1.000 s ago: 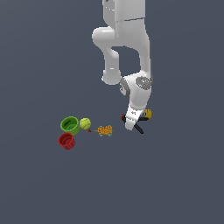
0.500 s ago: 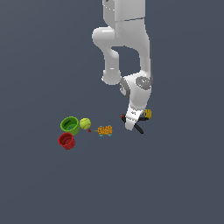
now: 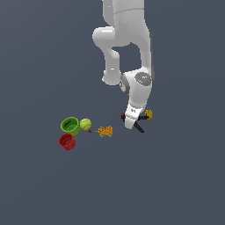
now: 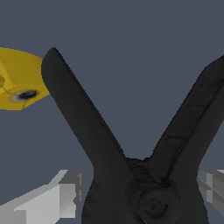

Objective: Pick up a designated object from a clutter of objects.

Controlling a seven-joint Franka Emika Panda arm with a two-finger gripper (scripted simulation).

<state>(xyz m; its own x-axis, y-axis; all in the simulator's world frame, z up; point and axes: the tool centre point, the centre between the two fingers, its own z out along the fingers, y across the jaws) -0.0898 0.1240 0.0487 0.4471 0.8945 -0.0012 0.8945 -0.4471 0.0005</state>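
The black spring clamp with 2 long diverging handles (image 4: 131, 148) lies directly between the jaws of the white gripper (image 4: 140, 192). Its pivot sits level with the 2 pale fingertips (image 4: 61, 197), and the handles run away from the jaws in a V, so the clamp's long axis crosses the closing line. The jaws stand apart, 1 on each flank of the pivot; the clamp is gripped. A small yellow block (image 4: 19, 83) sits just beyond 1 handle tip.
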